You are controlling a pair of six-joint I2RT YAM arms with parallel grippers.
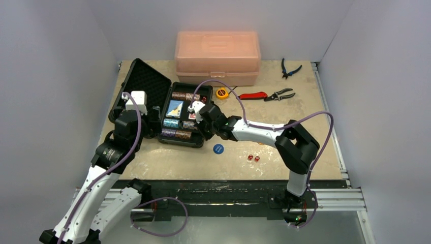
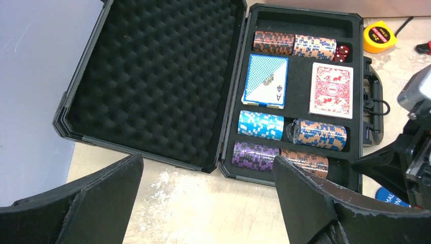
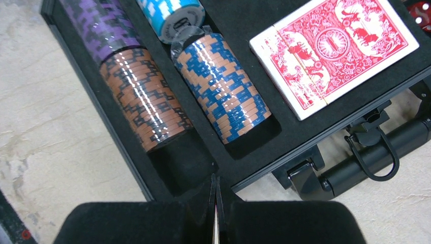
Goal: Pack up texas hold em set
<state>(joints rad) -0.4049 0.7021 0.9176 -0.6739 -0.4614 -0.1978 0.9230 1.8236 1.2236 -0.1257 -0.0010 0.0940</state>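
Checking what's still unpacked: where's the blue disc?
Top view: blue disc lies on the table just in front of the black case, left of two red dice.

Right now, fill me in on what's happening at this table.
Two robot arms are packing a poker set into the open black case. Chip stacks, the blue deck and the red deck already sit in its slots. The right gripper is shut over the case's near edge, with nothing visible in it. The left gripper is wide open by the foam lid, holding nothing. A blue disc and two red dice lie loose on the table.
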